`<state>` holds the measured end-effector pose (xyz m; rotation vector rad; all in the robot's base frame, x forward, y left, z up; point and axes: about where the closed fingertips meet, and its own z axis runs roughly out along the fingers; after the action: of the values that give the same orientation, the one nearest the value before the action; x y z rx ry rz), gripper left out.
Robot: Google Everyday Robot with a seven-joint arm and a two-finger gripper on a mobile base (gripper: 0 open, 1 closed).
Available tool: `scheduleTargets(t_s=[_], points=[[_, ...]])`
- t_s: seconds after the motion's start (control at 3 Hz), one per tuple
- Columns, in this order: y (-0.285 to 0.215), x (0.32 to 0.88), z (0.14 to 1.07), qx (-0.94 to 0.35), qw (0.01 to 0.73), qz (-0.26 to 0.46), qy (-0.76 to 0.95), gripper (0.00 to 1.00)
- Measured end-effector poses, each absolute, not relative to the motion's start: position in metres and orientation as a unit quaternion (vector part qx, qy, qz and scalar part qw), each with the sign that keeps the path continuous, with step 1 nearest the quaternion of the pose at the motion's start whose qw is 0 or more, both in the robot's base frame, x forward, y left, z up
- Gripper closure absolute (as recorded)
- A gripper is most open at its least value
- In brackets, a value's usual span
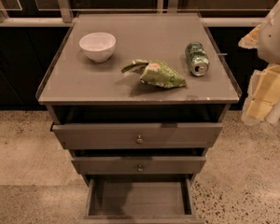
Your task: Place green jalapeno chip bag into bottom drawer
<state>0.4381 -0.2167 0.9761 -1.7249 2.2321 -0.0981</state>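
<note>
The green jalapeno chip bag [155, 73] lies crumpled on the cabinet top [84, 85], near the front middle, between a white bowl and a green can. The bottom drawer [139, 199] is pulled out below the two upper drawers, and its flat interior is bare. My gripper [263, 97] hangs at the right edge of the view, beside the cabinet's right front corner. It sits higher than the top and well to the right of the bag, and it holds nothing that I can see.
A white bowl [98, 45] stands at the back left of the top. A green soda can [197, 58] lies on its side to the right of the bag. The top drawer [138, 135] and middle drawer [139, 165] stick out slightly. The speckled floor [23, 143] surrounds the cabinet.
</note>
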Motion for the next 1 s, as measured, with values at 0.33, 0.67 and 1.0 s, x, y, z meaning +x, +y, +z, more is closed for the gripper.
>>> scheduleTargets(t_s=[0.33,0.67,1.0], points=[[-0.217,0.438,0.976,-0.603,0.159,-0.034,0.781,0.0],[-0.212,0.443,0.978,-0.608,0.168,-0.037,0.775,0.0],[-0.188,0.471,0.964,-0.623,0.189,-0.013,0.759,0.0]])
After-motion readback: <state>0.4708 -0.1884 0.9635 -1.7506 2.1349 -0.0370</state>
